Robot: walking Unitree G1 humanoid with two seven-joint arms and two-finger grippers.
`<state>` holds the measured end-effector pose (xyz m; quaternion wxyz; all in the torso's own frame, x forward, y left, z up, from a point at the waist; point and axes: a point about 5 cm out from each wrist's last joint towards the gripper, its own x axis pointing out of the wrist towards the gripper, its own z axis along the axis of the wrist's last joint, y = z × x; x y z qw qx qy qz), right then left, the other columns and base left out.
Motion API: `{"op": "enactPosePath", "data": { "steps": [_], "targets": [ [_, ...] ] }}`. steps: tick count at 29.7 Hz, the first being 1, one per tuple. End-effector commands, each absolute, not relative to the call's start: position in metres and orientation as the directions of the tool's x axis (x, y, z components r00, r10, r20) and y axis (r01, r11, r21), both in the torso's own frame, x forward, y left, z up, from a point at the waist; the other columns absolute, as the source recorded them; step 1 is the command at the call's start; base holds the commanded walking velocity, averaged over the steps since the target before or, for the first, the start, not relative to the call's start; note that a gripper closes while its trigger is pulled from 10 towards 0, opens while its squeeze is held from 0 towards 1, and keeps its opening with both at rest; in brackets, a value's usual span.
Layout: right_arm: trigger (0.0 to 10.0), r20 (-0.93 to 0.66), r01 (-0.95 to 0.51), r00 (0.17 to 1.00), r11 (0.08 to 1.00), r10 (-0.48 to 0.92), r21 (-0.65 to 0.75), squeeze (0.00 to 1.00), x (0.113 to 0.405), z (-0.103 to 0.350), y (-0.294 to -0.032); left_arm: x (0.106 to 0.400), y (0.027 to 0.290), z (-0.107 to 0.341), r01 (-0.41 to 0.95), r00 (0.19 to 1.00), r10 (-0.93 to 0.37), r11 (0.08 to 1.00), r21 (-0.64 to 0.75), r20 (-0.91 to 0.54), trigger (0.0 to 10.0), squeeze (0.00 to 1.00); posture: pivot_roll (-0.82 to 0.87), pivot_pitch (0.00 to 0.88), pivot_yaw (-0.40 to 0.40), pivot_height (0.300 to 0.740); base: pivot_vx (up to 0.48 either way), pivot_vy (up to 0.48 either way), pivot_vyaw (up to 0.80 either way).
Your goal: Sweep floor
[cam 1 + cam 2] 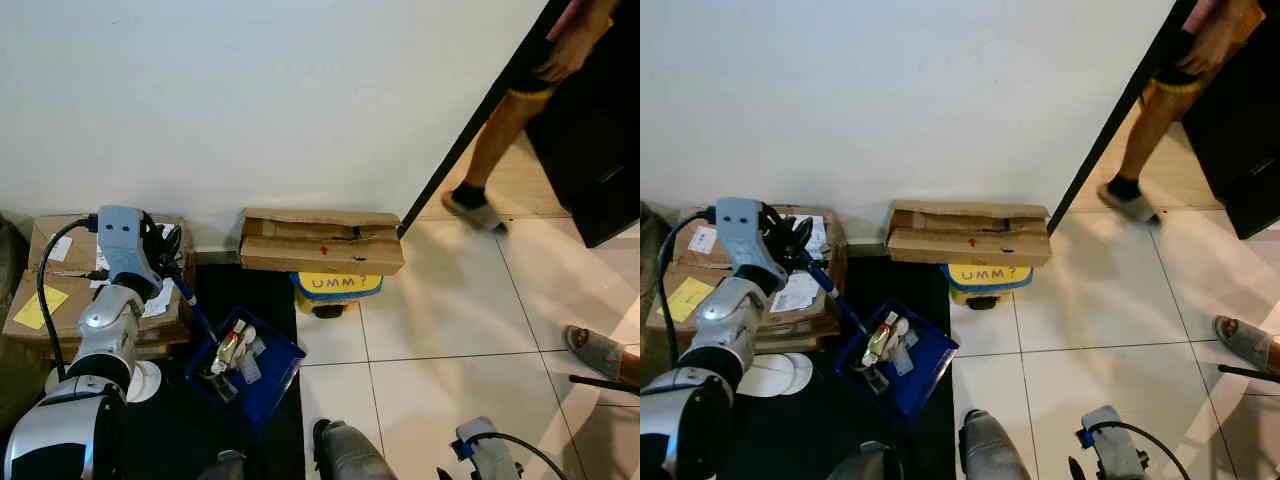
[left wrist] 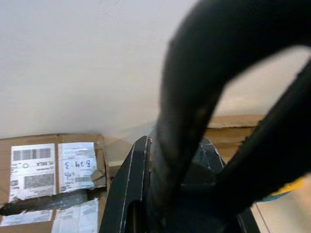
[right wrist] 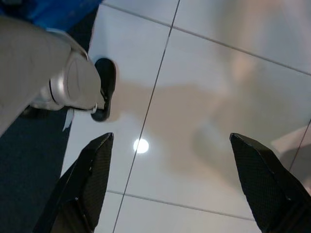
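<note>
A blue dustpan (image 1: 262, 384) rests tilted on a black mat (image 1: 170, 420) by the wall, holding several bits of rubbish (image 1: 232, 350). Its blue handle (image 1: 195, 308) rises up and to the left into my left gripper (image 1: 165, 262), which is shut on it in front of a stack of cardboard. In the left wrist view the black fingers (image 2: 194, 111) close on the handle. My right gripper (image 3: 170, 145) hangs low near my body over white tiles, fingers (image 3: 92, 174) wide open with nothing between them.
A flattened cardboard box (image 1: 320, 242) leans on a yellow object (image 1: 335, 286) at the white wall. Labelled boxes (image 1: 55, 290) are stacked at left, with white discs (image 1: 147, 381) beside them. A person's legs (image 1: 490, 150) stand in the doorway; a sandalled foot (image 1: 598, 350) is at right.
</note>
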<state>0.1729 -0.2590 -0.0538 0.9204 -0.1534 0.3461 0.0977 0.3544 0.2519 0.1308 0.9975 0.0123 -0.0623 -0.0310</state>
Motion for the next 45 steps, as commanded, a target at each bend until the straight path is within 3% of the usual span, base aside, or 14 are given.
{"op": "enactPosePath", "data": {
  "steps": [1,17,28,29,30,31,45],
  "targets": [
    [10.0,-0.694,-0.275,0.717,0.942,0.068,-0.191,0.0,0.163,-0.06,-0.258,0.341,0.257,0.105,0.045,0.999,-0.046,0.999,0.02,0.028,0.0,0.0,-0.38,0.37,-0.029,0.74,0.0,0.0,0.0],
    [10.0,-0.677,-0.271,0.732,0.945,0.077,-0.186,0.0,0.196,-0.055,-0.239,0.318,0.238,0.071,0.096,0.995,-0.094,0.991,-0.09,0.031,0.0,0.0,-0.28,0.259,0.025,0.74,0.0,0.0,0.0],
    [10.0,-0.676,-0.272,0.734,0.941,0.066,-0.203,0.0,0.211,-0.05,-0.236,0.303,0.199,0.037,0.188,0.976,-0.209,0.95,-0.249,-0.062,0.0,0.0,-0.25,0.205,0.037,0.74,0.0,0.0,0.0],
    [10.0,-0.676,-0.271,0.734,0.94,0.064,-0.206,0.0,0.213,-0.049,-0.236,0.303,0.193,0.033,0.2,0.969,-0.231,0.941,-0.272,-0.083,6.8,0.0,-0.25,0.197,0.036,0.74,0.0,0.0,0.0],
    [10.0,-0.676,-0.271,0.734,0.94,0.064,-0.206,0.0,0.213,-0.049,-0.236,0.303,0.193,0.033,0.2,0.969,-0.231,0.941,-0.272,-0.083,6.8,0.0,-0.25,0.197,0.036,0.74,0.0,0.0,0.0],
    [10.0,-0.676,-0.271,0.734,0.94,0.063,-0.207,0.0,0.214,-0.049,-0.236,0.302,0.19,0.03,0.204,0.965,-0.24,0.937,-0.284,-0.101,10.0,0.0,-0.25,0.191,0.036,0.74,0.0,0.0,0.0],
    [10.0,-0.674,-0.284,0.735,0.934,0.068,-0.215,0.0,0.219,-0.046,-0.237,0.306,0.18,0.026,0.206,0.947,-0.262,0.94,-0.273,-0.188,10.0,0.0,-0.25,0.171,0.037,0.74,0.0,0.0,0.0]
  ]
}}
